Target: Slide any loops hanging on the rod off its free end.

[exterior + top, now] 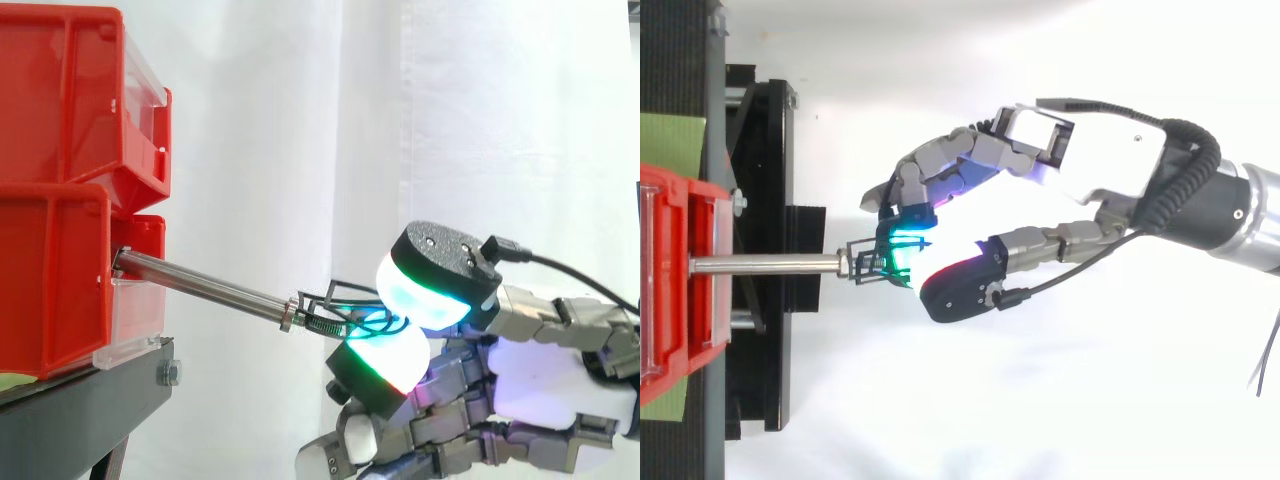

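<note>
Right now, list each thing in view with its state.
red bins, stacked on the black stand
rod, sticking out from the bins, sloping down to its free end
hand, shut on the loops
loops, at the rod's free end, pinched between the hand's pads

No text, label, number or sign can be read on anything here.

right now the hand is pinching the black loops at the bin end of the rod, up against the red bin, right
Not quite. The hand pinches the black loops at the free end of the rod, well away from the red bin. The side view shows it.
</note>
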`<state>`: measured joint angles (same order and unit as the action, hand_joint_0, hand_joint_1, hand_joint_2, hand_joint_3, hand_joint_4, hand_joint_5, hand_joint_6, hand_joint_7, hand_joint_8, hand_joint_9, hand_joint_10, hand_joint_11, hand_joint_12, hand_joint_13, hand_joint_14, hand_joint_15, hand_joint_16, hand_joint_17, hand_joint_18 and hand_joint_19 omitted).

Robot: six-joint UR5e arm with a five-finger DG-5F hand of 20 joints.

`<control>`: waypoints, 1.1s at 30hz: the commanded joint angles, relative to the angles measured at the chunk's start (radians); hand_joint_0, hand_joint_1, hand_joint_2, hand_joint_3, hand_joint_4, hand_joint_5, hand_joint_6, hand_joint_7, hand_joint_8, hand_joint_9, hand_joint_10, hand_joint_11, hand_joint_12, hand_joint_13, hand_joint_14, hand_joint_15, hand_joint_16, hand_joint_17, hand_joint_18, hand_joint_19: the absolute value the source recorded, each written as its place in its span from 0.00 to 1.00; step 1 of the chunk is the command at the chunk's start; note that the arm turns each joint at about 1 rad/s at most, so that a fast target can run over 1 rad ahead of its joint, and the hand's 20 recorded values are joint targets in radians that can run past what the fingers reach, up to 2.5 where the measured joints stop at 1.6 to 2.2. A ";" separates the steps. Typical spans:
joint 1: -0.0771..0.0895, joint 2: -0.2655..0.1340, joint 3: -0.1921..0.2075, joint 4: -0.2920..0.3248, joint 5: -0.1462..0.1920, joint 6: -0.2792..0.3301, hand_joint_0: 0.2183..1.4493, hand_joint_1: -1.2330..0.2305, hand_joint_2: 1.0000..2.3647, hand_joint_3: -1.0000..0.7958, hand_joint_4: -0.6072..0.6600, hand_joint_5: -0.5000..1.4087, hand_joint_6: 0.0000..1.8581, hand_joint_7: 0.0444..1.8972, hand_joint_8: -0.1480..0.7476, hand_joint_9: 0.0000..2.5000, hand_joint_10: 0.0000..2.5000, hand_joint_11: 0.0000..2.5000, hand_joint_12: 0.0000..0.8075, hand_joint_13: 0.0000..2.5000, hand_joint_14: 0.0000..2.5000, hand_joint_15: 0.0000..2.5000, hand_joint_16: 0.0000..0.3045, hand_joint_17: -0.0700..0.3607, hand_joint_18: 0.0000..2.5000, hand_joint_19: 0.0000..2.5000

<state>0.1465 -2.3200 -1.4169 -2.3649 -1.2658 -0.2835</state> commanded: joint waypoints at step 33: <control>0.021 0.149 -0.102 -0.109 0.146 0.033 0.33 0.36 0.01 0.37 0.49 0.17 0.43 0.60 0.46 0.37 0.01 0.22 0.39 0.23 0.00 0.03 0.15 0.40 0.27 0.15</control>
<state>0.1651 -2.1698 -1.5188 -2.4752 -1.1194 -0.2501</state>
